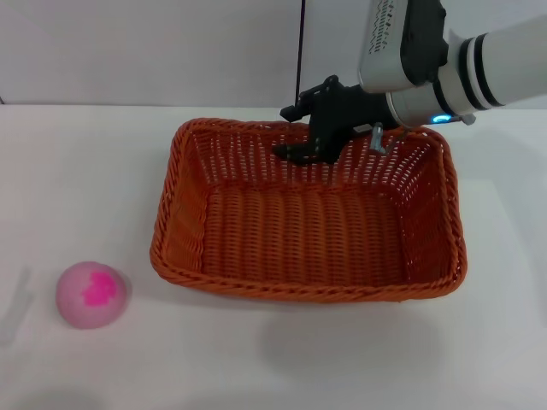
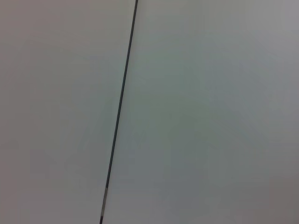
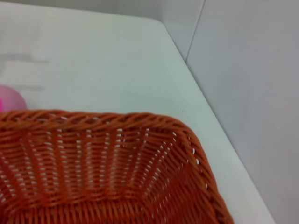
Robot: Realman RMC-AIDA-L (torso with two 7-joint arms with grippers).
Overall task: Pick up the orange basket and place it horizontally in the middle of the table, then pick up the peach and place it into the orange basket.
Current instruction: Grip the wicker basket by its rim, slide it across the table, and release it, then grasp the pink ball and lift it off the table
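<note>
While the orange basket (image 1: 308,213) sits mid-worktop (image 1: 77,171) in the head view, the right tool (image 1: 303,132), fingers spread, hovers at its far rim; the peach (image 1: 92,295) lies well left. Right wrist view: basket corner, peach sliver beyond.

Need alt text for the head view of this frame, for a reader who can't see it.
The right gripper reaches over the far rim of the orange basket, lying lengthwise on the table. The peach sits outside, toward the robot's left.
</note>
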